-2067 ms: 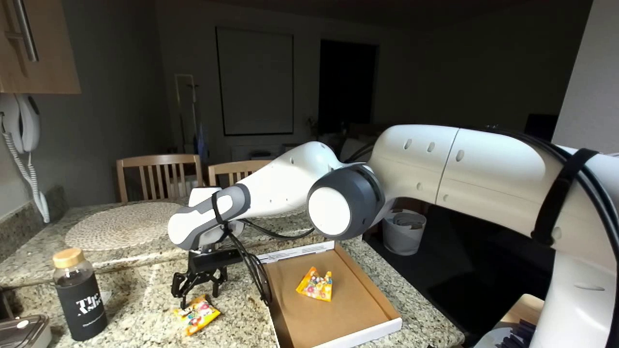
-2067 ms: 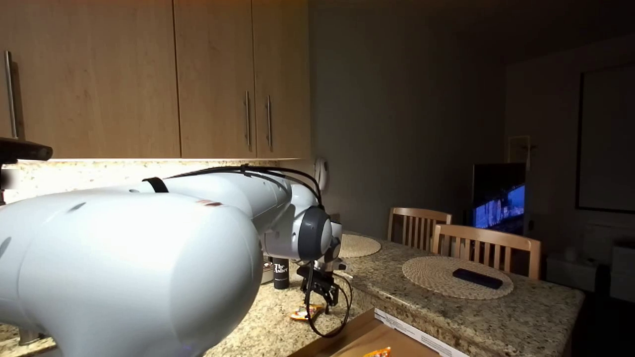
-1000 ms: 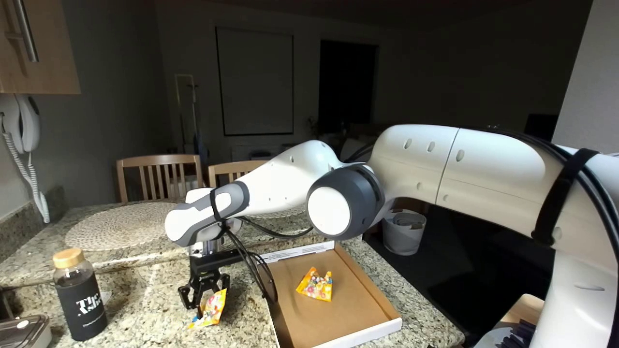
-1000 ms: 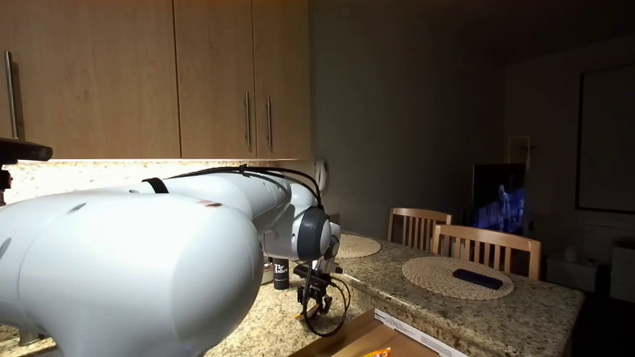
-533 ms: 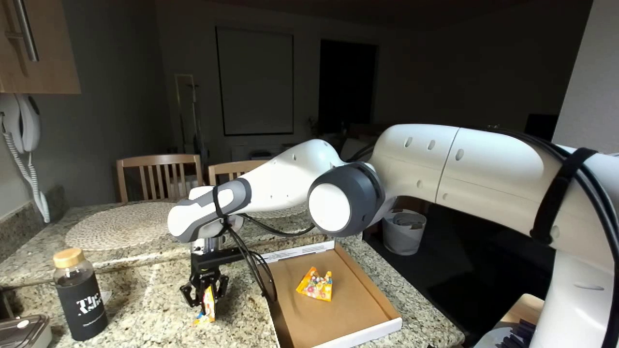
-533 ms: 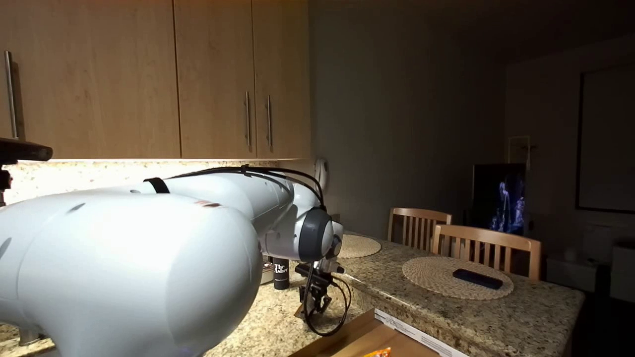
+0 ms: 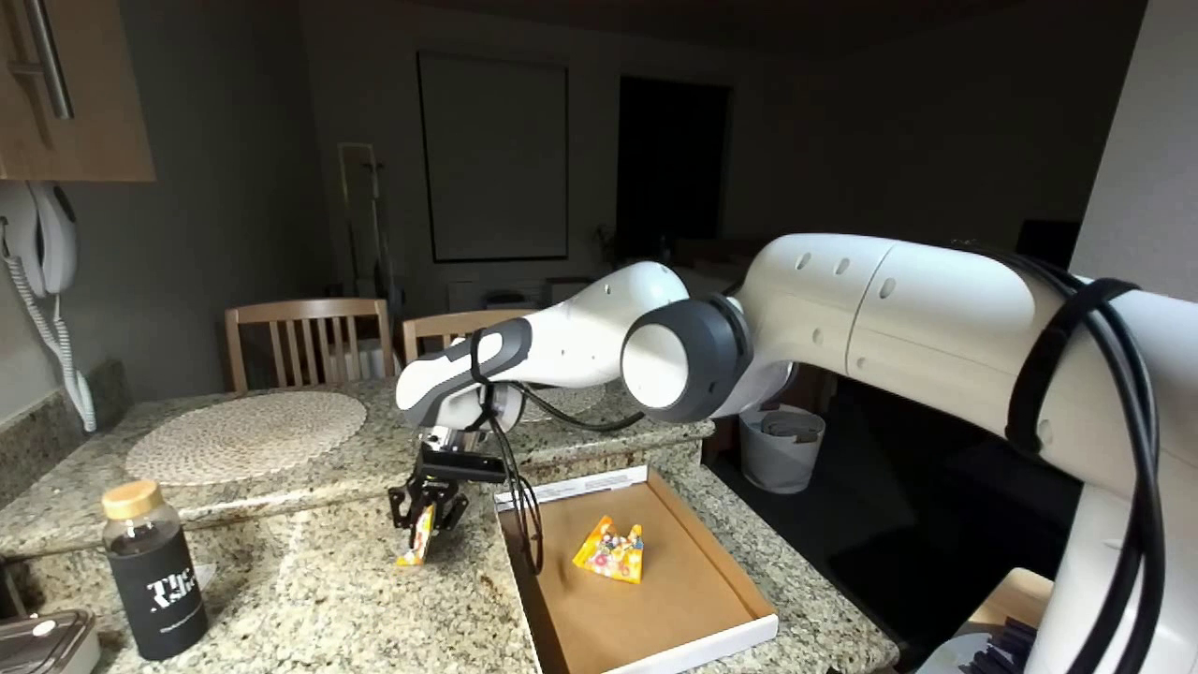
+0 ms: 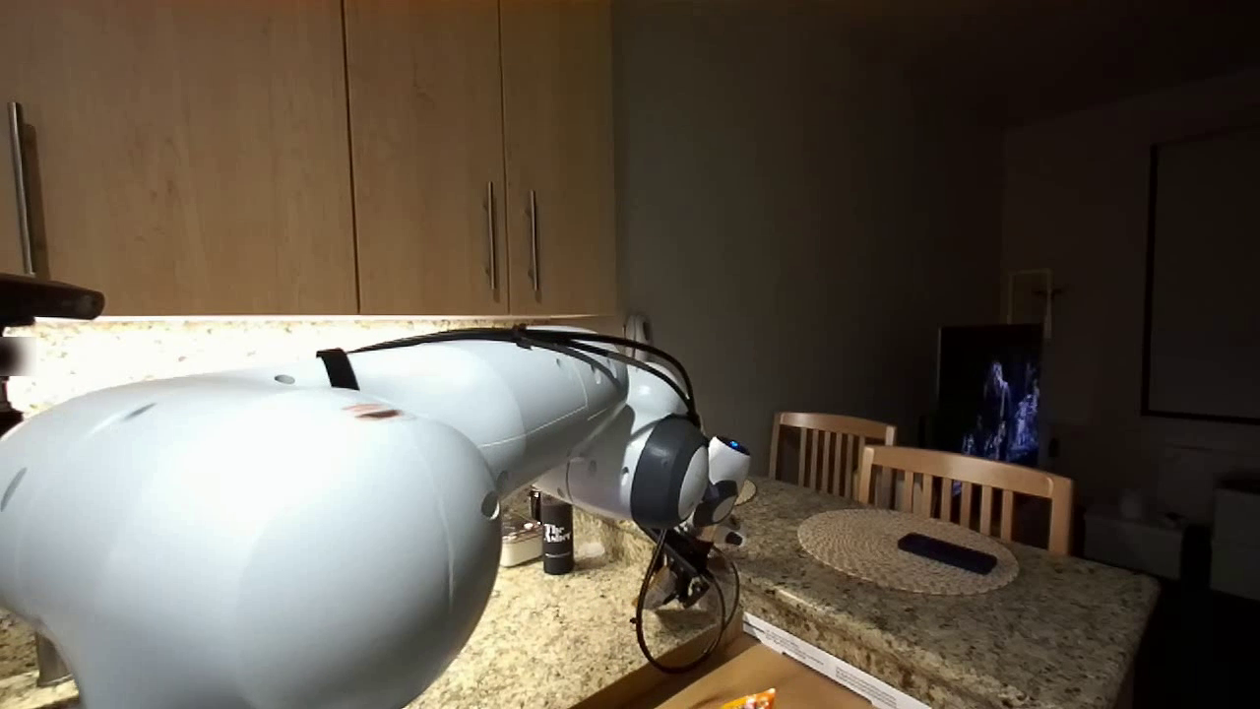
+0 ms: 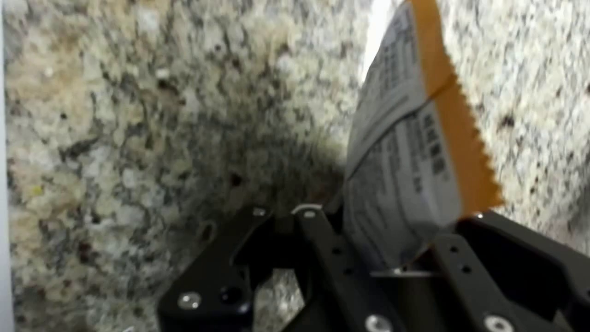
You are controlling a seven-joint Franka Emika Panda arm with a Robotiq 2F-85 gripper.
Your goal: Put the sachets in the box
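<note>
Table (image 7: 299, 608): speckled stone, beneath the tool (image 7: 423, 535); in an exterior view a raised ledge (image 7: 309, 493) runs behind the tool.
Box (image 7: 660, 604): shallow, brown inside, pale white rim; just beside the tool, on its right in an exterior view. Contents: the boxed sachet (image 7: 613, 552).
Box print: on the white far wall, in both exterior views; too small to read.
Bin (image 7: 779, 473): pale, low down past the box, well apart from the tool; something curled and light-coloured inside, kind not clear.
Bottle (image 7: 157, 594): upright, clear shoulder, dark sleeve, wood-toned lid; left of the tool and apart from it in an exterior view. Contents hidden by the sleeve.
Bottle lettering (image 8: 557, 533): white; "The", and under it what reads as "Asher". A finer line below is too small to read.
Lidded container (image 7: 47, 646): brown lid, pale side; farther from the tool than the bottle, cut off at the edge of view. Contents cannot be told.
Tool: black, pointing down, closed on the held sachet (image 9: 405, 157), a finger on each side.
Held sachet: tilted on edge in the tool, outside the box; clearance over the table unclear. Orange serrated edge, grey-white panel.
Held sachet print: rows of dark characters, blurred, not readable.
Boxed sachet: lying on the box bottom, right of the tool, apart from the walls; yellow-orange, multicoloured spots.
</note>
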